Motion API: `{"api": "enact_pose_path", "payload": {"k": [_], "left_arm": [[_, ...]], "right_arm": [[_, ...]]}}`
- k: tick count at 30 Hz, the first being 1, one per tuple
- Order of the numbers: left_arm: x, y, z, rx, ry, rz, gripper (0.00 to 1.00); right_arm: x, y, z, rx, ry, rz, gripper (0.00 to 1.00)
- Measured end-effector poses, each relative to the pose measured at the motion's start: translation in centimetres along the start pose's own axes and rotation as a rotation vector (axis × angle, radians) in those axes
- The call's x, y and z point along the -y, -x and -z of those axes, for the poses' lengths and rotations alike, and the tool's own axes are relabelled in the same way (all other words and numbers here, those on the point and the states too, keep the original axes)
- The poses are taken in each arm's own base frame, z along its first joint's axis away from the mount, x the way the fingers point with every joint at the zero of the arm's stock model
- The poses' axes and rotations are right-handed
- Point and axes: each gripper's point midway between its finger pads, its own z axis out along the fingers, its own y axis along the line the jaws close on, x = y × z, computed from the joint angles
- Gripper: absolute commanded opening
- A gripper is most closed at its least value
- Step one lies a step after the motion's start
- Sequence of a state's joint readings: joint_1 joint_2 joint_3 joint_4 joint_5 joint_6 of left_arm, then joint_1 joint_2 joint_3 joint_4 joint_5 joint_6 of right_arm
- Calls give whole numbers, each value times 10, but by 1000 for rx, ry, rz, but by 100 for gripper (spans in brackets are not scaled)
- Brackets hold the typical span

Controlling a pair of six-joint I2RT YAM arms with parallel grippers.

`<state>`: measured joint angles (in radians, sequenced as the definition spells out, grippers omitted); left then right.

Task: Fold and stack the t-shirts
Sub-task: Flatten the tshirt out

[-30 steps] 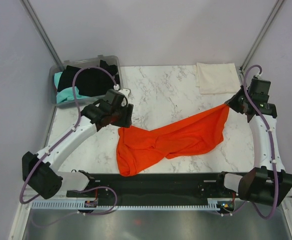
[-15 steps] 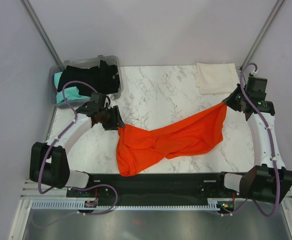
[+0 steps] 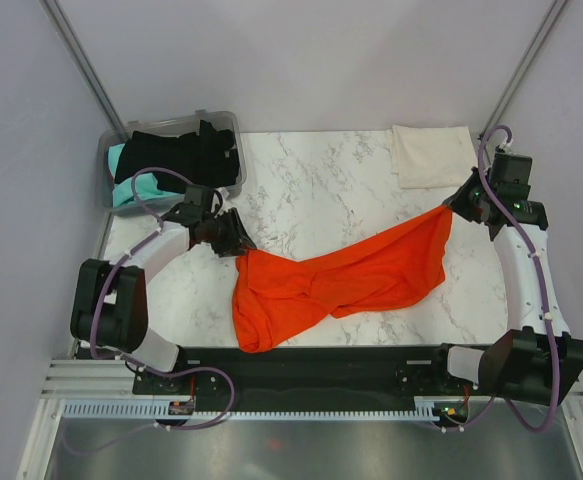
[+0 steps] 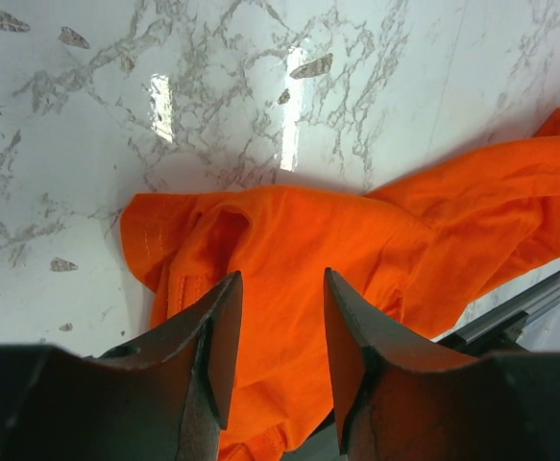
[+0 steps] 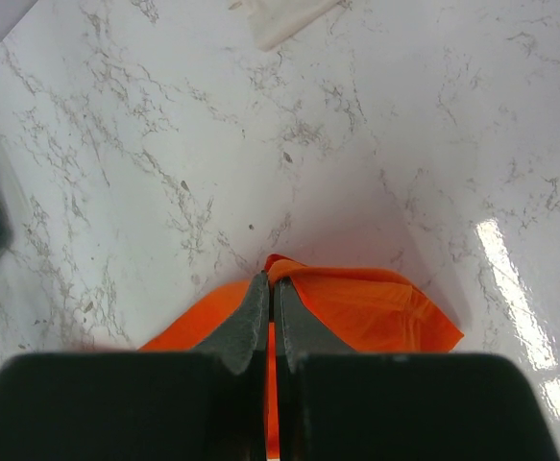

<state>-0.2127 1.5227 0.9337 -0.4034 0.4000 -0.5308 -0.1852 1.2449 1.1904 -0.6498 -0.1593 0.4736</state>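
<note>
The orange-red t-shirt (image 3: 341, 275) lies crumpled across the marble table (image 3: 311, 190), stretched from front left up to the right. My right gripper (image 3: 457, 210) is shut on its upper right corner (image 5: 281, 265) and holds it lifted. My left gripper (image 3: 241, 246) is open, just above the shirt's upper left edge (image 4: 212, 230), with cloth showing between its fingers (image 4: 217, 336). A folded cream-white t-shirt (image 3: 431, 155) lies at the back right; its corner shows in the right wrist view (image 5: 284, 17). Black (image 3: 186, 150) and teal (image 3: 131, 185) t-shirts fill the bin.
The clear grey plastic bin (image 3: 224, 119) stands at the back left corner of the table. A black rail (image 3: 311, 365) runs along the front edge between the arm bases. Grey walls and metal posts enclose the table.
My left arm has turned and come down towards the orange-red shirt's upper left edge. My right gripper has kept hold of the shirt corner, hardly moving.
</note>
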Motion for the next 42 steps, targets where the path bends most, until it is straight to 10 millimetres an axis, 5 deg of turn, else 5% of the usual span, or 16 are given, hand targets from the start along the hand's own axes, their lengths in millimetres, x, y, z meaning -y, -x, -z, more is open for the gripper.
{"api": "enact_pose_path", "payload": {"k": [21, 27, 34, 36, 39, 42], "left_arm": [[-21, -10, -32, -53, 27, 29, 41], [-16, -9, -34, -50, -1, 23, 30], [-10, -10, -38, -57, -33, 20, 34], [-12, -12, -41, -68, -30, 24, 27], [-17, -16, -47, -88, -19, 39, 4], [-17, -17, -45, -96, -14, 42, 2]], "right_arm": [[0, 1, -1, 4, -1, 4, 0], [1, 1, -3, 0, -4, 3, 0], [1, 0, -3, 0, -4, 3, 0], [1, 1, -3, 0, -4, 3, 0], [2, 1, -3, 1, -6, 3, 0], [2, 1, -3, 4, -11, 2, 0]]}}
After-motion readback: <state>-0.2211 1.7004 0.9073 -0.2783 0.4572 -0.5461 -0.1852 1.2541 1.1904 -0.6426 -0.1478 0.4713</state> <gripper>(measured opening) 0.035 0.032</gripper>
